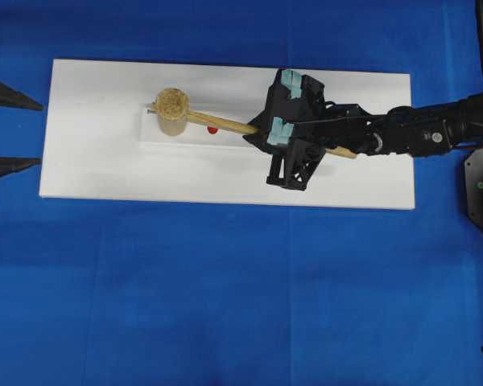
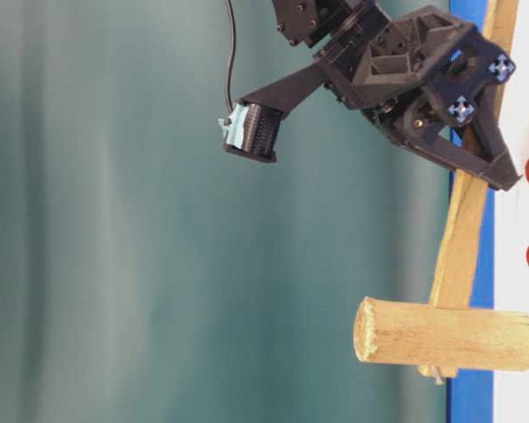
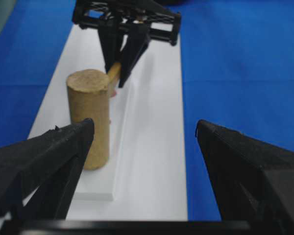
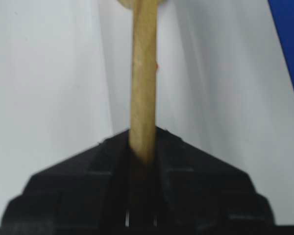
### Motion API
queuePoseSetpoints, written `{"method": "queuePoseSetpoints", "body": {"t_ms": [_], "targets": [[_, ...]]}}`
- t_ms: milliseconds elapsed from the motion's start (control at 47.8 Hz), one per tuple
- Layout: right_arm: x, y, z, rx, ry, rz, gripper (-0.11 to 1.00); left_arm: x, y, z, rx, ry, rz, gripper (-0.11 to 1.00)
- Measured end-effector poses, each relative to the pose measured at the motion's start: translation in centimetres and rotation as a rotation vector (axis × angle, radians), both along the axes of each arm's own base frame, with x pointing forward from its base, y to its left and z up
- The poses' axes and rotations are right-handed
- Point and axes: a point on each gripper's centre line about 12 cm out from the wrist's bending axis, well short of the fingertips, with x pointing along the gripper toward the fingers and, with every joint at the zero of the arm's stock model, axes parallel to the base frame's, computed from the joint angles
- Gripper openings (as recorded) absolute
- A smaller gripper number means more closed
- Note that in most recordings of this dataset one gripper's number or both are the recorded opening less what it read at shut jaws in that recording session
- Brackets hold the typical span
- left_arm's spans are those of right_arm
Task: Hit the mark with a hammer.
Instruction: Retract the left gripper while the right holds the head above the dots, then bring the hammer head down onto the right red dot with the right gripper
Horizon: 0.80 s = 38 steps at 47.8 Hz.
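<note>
Resting head-down on a raised white strip point(image 1: 165, 137) of the white board point(image 1: 97, 173), the hammer point(image 1: 174, 112) has its handle running from the head toward the right gripper point(image 1: 262, 131), whose jaws are clamped on the handle partway along. A red mark point(image 1: 212, 129) peeks out just beside the handle, between the head and that gripper; the head seems to sit past the mark, not on it. To strike well, I judge the grip should stay firm, the head be lifted and drawn back toward the mark, then swung down squarely. Beyond the head, the left gripper point(image 3: 144, 147) waits with fingers spread wide, holding nothing.
</note>
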Motion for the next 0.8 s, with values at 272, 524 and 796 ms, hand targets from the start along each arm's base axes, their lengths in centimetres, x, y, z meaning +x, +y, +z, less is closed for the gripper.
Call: {"method": "queuePoseSetpoints", "body": {"t_ms": [272, 524, 796], "targets": [[-0.6, 0.0, 3.0, -0.027, -0.075, 0.005, 0.02, 0.0, 0.1, 0.0, -0.001, -0.002, 0.005, 0.83], [-5.0, 0.4, 6.1, -0.042, -0.157, 0.002, 0.02, 0.0, 0.1, -0.2, 0.000, 0.005, 0.005, 0.83], [-6.7, 0.5, 6.5, -0.041, -0.178, -0.017, 0.02, 0.0, 0.1, -0.3, 0.000, 0.008, 0.005, 0.83]]}}
